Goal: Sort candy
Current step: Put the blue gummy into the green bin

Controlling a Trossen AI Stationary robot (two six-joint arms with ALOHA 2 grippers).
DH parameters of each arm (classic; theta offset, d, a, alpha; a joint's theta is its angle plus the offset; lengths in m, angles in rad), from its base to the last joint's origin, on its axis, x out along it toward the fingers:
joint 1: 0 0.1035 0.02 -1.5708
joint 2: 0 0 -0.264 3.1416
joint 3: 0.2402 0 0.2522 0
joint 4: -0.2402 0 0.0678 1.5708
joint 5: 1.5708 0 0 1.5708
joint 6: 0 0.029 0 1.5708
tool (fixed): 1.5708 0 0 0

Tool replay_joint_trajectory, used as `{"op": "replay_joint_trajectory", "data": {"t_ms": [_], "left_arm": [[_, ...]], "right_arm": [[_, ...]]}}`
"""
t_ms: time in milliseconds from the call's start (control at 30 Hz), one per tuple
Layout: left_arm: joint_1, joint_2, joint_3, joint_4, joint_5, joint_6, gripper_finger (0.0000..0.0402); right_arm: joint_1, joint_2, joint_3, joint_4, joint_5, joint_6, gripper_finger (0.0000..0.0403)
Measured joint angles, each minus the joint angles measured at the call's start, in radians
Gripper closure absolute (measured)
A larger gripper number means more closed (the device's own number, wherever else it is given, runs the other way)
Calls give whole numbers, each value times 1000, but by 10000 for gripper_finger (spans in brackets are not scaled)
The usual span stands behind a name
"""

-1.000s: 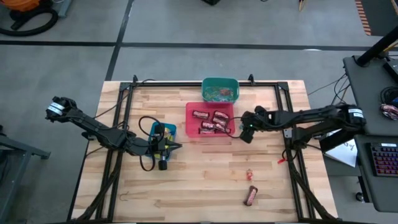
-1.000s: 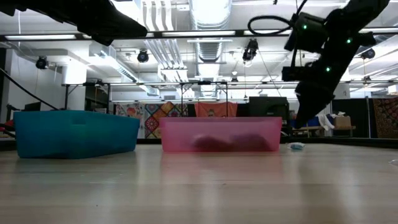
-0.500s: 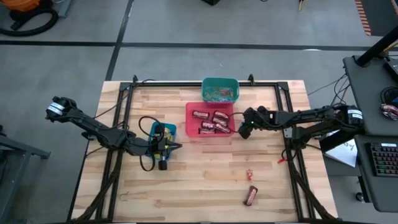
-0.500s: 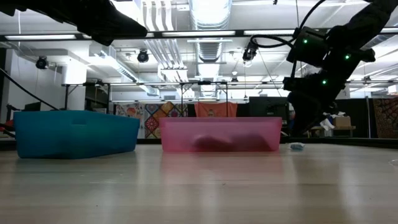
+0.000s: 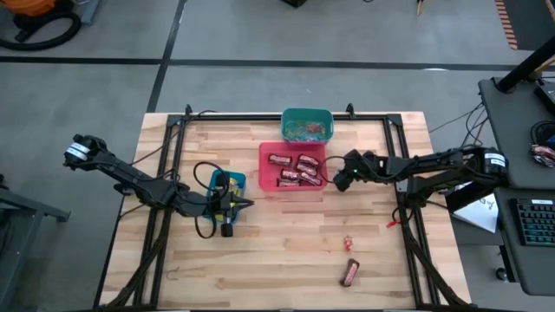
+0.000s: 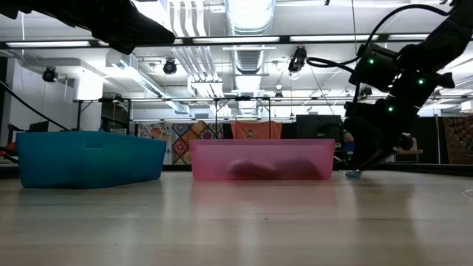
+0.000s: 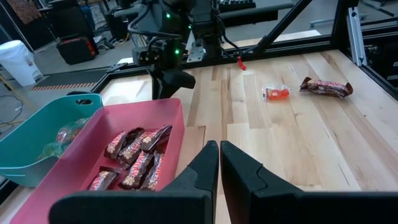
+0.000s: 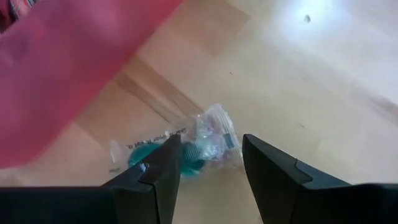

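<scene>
Teal-green wrapped candy [image 8: 186, 144] in clear crinkly wrapper lies on wood just ahead of right gripper [image 8: 208, 163], between its spread fingers, beside red bin [image 8: 68, 68] wall. You: lower straight, keep near finger off bin wall, close on sweet's body, not loose wrapper tail. Left gripper [image 7: 219, 163] pinched together, empty, waiting.

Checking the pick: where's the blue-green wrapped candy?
The blue-green candy lies on the table beside the red bin, on its right, directly between the open right pincer fingers.
</scene>
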Motion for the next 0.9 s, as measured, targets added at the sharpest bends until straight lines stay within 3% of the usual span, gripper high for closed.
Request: {"op": "replay_joint_trajectory", "data": {"t_ms": [267,567,900], "left_arm": [[0,0,0,0,0,0,401],[0,0,0,0,0,0,401],[0,0,0,0,0,-11,401]], "right_arm": [[0,24,-53,105,-7,28,274],[1,12,-55,107,-11,-1,386],[3,-104,-10,80,-4,-62,394]]}}
